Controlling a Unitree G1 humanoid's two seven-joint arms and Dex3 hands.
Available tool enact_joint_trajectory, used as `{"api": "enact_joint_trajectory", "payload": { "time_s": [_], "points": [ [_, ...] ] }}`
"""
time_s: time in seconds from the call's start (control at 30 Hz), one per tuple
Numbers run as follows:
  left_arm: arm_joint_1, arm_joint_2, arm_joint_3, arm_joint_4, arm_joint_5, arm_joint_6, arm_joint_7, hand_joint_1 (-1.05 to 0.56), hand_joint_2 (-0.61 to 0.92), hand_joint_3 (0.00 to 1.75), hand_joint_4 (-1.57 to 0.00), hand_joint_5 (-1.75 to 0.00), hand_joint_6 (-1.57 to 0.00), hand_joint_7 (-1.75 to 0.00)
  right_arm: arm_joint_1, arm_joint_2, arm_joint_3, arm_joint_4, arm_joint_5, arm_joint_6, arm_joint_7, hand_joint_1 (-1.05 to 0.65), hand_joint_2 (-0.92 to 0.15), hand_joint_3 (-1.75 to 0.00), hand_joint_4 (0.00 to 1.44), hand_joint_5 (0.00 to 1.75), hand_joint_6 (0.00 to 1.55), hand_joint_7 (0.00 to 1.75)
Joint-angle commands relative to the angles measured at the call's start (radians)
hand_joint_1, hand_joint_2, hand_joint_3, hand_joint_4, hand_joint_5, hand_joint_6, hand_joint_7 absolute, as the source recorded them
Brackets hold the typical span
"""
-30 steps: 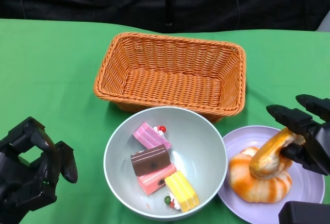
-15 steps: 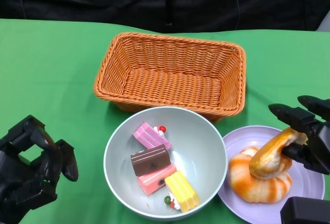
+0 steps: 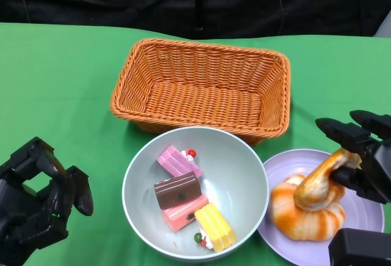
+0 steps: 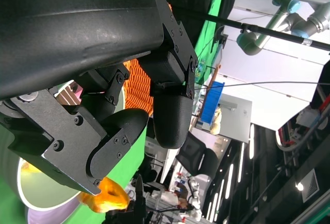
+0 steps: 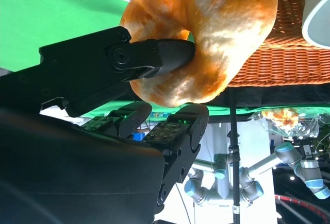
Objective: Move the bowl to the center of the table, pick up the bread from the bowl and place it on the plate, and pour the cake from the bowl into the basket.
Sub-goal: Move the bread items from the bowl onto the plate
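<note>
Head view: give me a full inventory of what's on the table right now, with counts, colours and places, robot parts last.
Table: one, green cloth, under everything.
Basket: one, orange wicker, far centre, nothing in it.
Bowl: one, pale grey-green, just in front of the basket.
Cake pieces: four in the bowl: pink, brown, salmon pink, yellow, with small red and green bits beside them.
Plate: one, lilac, right of the bowl.
Bread: two, orange and white, one resting on the plate, the other held above it by the right hand.
Left hand: black, near left, above the cloth beside the bowl, holding nothing, fingers curled.
Right hand: black, over the plate, gripping one of the breads.
</note>
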Motion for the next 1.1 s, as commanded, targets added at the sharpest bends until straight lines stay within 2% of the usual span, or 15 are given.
{"api": "enact_joint_trajectory", "payload": {
  "time_s": [0.03, 0.13, 0.23, 0.53, 0.97, 1.1],
  "points": [
    [0.013, 0.010, 0.006, -0.011, 0.011, -0.003, 0.014, -0.08, 0.37, 1.43, -0.92, -1.75, -0.85, -1.45, -0.024, -0.001, 0.007, 0.018, -0.002, 0.006, -0.010, -0.59, -0.92, -0.27, 0.56, 0.03, 0.59, 0.02],
    [0.006, 0.014, 0.005, 0.004, 0.013, -0.021, -0.012, -0.08, 0.37, 1.44, -0.91, -1.75, -0.83, -1.46, -0.025, -0.011, 0.007, 0.030, -0.005, -0.012, -0.030, -0.56, -0.92, -0.26, 0.67, 0.08, 0.67, 0.06],
    [0.007, 0.010, 0.006, 0.001, 0.007, -0.017, -0.008, -0.08, 0.37, 1.44, -0.91, -1.75, -0.84, -1.46, -0.011, -0.018, -0.001, 0.020, -0.002, -0.014, -0.030, -0.56, -0.92, -0.25, 0.71, 0.09, 0.70, 0.06],
    [0.003, 0.012, 0.007, 0.010, 0.008, -0.028, -0.010, -0.08, 0.37, 1.44, -0.91, -1.75, -0.83, -1.47, 0.006, -0.018, -0.011, -0.007, 0.000, 0.001, -0.021, -0.58, -0.92, -0.28, 0.69, 0.06, 0.69, 0.03],
    [0.015, 0.006, 0.005, -0.009, -0.006, -0.014, 0.000, -0.06, 0.39, 1.43, -0.90, -1.75, -0.82, -1.47, -0.035, 0.006, 0.038, 0.039, -0.010, 0.008, -0.026, -0.58, -0.92, -0.24, 0.71, 0.04, 0.69, 0.02],
    [0.011, 0.003, 0.001, 0.001, 0.011, -0.035, -0.004, -0.08, 0.37, 1.43, -0.91, -1.75, -0.83, -1.48, -0.077, 0.021, 0.060, 0.085, -0.015, 0.016, -0.026, -0.57, -0.92, -0.23, 0.72, 0.04, 0.68, 0.00]
  ]
}}
